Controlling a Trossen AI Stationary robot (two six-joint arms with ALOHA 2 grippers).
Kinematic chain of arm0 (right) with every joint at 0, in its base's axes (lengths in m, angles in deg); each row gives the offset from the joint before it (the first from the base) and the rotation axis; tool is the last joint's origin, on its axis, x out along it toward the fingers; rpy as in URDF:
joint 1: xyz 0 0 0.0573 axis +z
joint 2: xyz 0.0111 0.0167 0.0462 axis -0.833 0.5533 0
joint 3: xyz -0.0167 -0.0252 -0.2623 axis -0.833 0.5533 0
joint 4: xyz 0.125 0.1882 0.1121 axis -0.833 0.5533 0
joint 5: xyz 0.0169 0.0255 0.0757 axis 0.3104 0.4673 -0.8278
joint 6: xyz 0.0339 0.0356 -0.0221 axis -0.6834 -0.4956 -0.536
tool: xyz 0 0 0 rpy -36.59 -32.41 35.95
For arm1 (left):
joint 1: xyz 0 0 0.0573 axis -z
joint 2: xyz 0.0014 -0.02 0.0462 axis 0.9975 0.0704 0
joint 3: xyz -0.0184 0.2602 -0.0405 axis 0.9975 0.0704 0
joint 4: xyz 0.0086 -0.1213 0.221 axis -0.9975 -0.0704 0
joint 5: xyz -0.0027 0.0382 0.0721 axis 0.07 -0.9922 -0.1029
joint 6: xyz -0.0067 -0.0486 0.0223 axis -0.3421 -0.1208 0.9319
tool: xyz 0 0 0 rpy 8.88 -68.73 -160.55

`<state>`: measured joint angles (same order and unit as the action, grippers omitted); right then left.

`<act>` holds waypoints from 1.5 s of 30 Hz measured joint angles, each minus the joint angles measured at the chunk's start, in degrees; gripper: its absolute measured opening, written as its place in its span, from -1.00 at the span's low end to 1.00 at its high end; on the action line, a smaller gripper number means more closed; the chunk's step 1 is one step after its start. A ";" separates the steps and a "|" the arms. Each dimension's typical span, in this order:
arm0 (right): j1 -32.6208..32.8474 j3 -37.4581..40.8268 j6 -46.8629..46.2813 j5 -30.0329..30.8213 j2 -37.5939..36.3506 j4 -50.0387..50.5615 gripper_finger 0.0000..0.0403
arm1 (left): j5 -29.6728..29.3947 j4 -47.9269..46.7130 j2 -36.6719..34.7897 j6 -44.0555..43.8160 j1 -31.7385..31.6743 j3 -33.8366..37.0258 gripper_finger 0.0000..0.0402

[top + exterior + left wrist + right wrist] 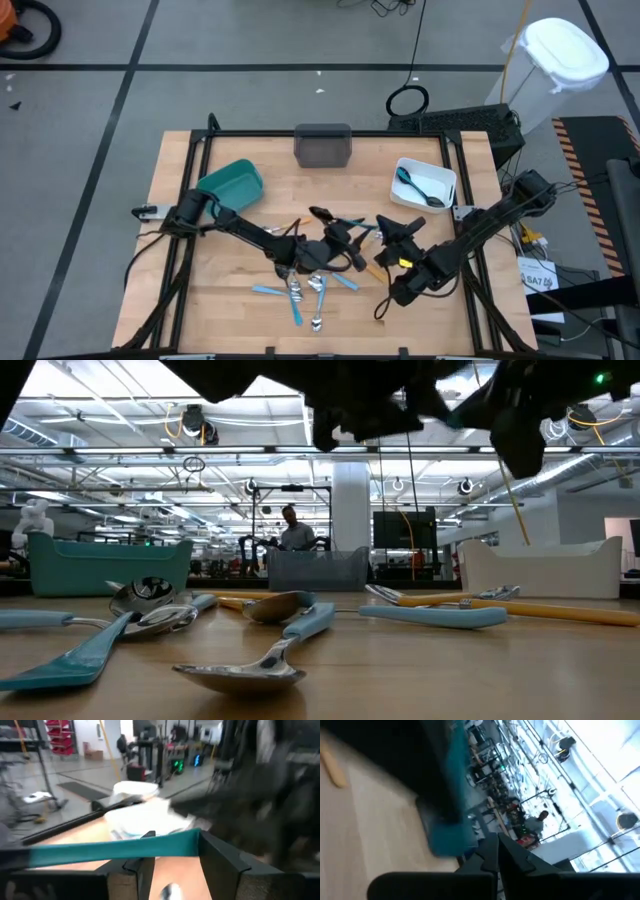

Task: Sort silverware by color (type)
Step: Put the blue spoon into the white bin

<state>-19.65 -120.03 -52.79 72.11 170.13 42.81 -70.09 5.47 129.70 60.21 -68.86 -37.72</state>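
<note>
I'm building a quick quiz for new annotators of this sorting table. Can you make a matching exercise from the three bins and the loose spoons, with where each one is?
Things:
1. teal bin
2. grey bin
3. white bin
4. blue-handled spoons

Places:
A. right side of the table, with a black spoon inside
B. front middle, lying on the bare wood
C. back left, next to the left arm
D. back edge, in the middle

Pairs: 1-C, 2-D, 3-A, 4-B
</note>
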 joint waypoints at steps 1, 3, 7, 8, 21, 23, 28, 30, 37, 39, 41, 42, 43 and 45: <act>0.22 0.00 -0.58 -0.51 -0.78 0.16 -1.00 | -0.36 -1.11 0.04 0.67 0.02 0.02 -0.27; 0.90 0.00 -1.12 -0.80 -2.25 0.32 -1.00 | -2.18 -3.27 0.04 0.86 0.01 0.00 -0.27; 1.93 0.00 -1.19 -2.98 -5.40 0.90 -1.00 | -3.23 -6.92 0.03 0.01 -0.27 0.00 -0.27; 2.07 -0.02 -1.21 -4.22 -6.14 1.24 -1.00 | -3.23 -6.91 0.01 0.01 -0.35 0.00 -0.27; 2.16 0.00 -4.36 -24.61 -13.44 8.79 -1.00 | -3.25 -6.10 -0.02 2.79 -0.31 -0.04 -0.95; 2.16 0.00 -5.05 -28.14 -13.88 9.39 -1.00 | -3.23 -6.48 -0.05 3.09 -0.31 -0.04 -0.96; 2.16 0.00 -5.36 -32.59 -14.04 9.49 -1.00 | -3.20 -7.39 -0.05 3.75 -0.31 -0.04 -0.96; 2.16 0.00 -5.38 -33.81 -14.04 9.89 -1.00 | -3.04 -7.27 -0.07 3.77 -0.31 -0.04 -0.96; 2.22 0.00 -8.29 -35.55 -14.61 9.36 -1.00 | 6.24 -0.08 -2.19 11.32 0.40 -0.04 -0.96; 2.63 0.00 -9.36 -35.63 -15.72 9.30 -1.00 | 13.82 0.15 -4.00 15.11 1.08 -0.04 -0.97; 3.29 0.00 -9.93 -36.79 -17.44 9.09 -1.00 | 22.22 -0.51 -5.64 19.33 1.83 -0.06 -0.97; 3.64 0.02 -10.50 -37.60 -18.52 8.92 -1.00 | 26.46 -1.17 -6.32 21.65 2.18 -0.12 -0.97; 4.03 0.02 -11.09 -38.48 -19.49 8.66 -1.00 | 30.45 -2.21 -7.03 24.18 2.62 -0.13 -0.97; 4.79 0.02 -12.22 -40.54 -21.35 8.14 -1.00 | 37.64 -3.73 -8.03 28.13 3.40 -0.13 -0.97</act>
<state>-14.87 -120.01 -65.02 31.57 148.79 50.95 -32.45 1.74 121.67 88.35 -65.46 -37.86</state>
